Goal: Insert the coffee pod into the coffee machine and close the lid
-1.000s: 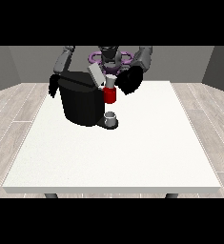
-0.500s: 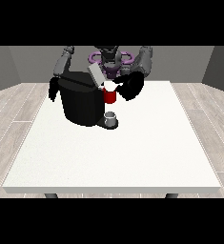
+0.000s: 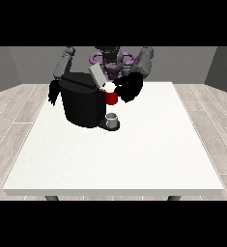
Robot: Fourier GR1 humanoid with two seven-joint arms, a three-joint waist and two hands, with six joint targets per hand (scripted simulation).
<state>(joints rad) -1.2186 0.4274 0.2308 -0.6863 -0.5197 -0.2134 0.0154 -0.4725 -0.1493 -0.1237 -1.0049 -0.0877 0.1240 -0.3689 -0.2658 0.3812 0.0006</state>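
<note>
Black hand (image 3: 129,88) beside coffee machine (image 3: 83,100), lid (image 3: 96,77) raised

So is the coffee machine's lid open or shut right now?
Open. The grey lid stands tilted up above the black coffee machine, with the hand at the view's right beside it.

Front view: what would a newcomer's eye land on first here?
The black coffee machine at the white table's far left, its lid tilted up. The hand at the view's right sits beside a red thing at the machine, with a grey thing on the base below.
</note>
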